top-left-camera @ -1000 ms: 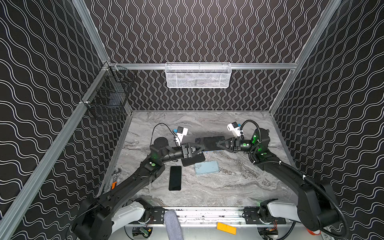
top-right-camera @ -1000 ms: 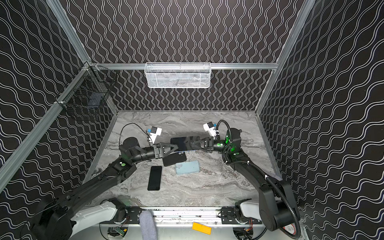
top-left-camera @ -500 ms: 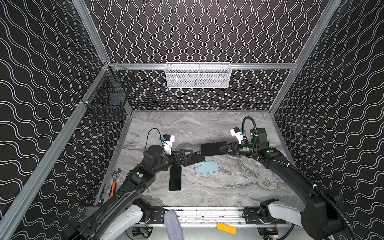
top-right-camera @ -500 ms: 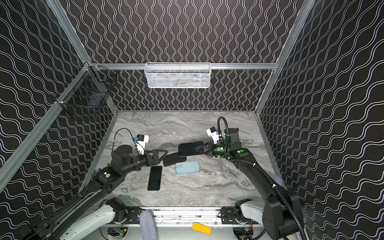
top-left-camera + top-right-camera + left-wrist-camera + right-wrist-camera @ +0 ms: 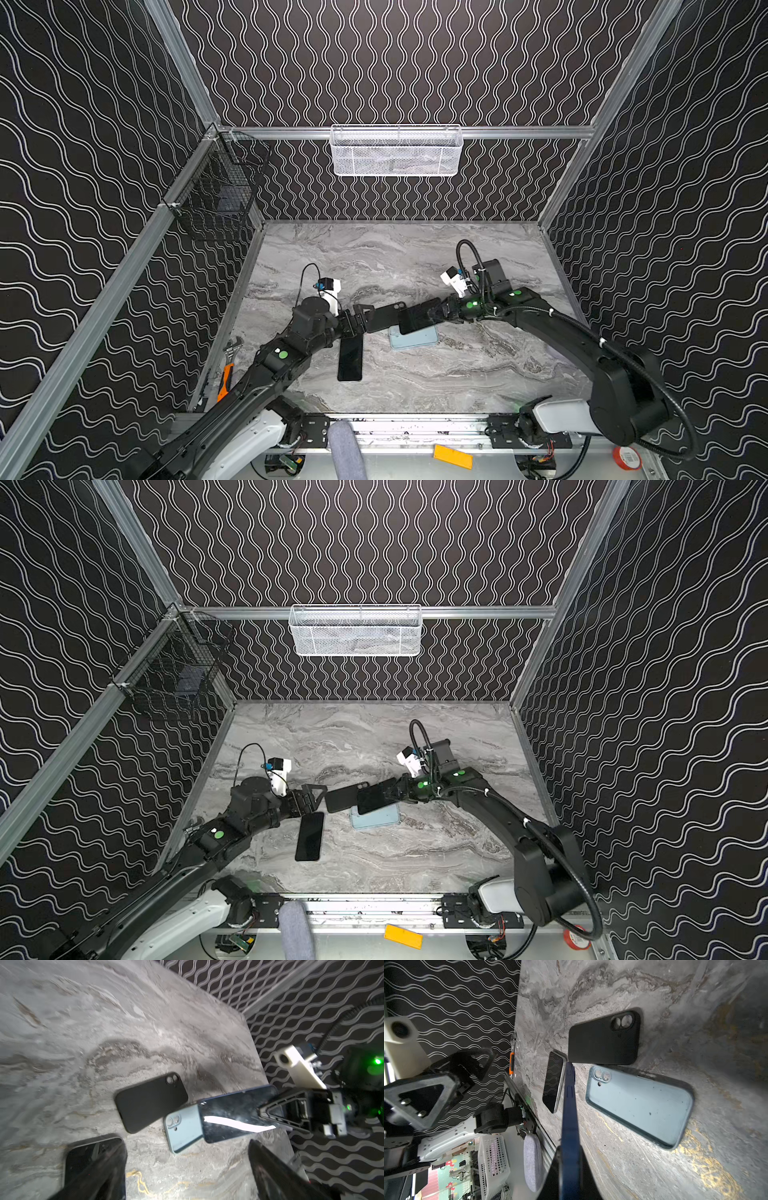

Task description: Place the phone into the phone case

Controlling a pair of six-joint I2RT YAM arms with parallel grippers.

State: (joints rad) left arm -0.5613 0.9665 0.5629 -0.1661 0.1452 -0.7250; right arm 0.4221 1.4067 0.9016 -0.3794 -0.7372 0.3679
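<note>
Pinching the phone (image 5: 419, 318) by one end, the right pincer (image 5: 445, 312) holds it over the blue case (image 5: 417, 341) on the worktop (image 5: 457, 374). The left pincer (image 5: 360, 320) is wide apart, empty. Phone looks hard, slippery.

the left end effector (image 5: 362, 319) stands with jaws wide and nothing between them. just ahead of it the black case (image 5: 384, 316) lies flat on the counter (image 5: 395, 257), and the black phone (image 5: 350, 357) lies close under its near side. past the black case, the right end effector (image 5: 441, 314), clamped on the dark blue phone (image 5: 419, 318), hangs low, partly over the light blue case (image 5: 415, 340). behind both end effectors the counter is bare to the back wall.
</note>
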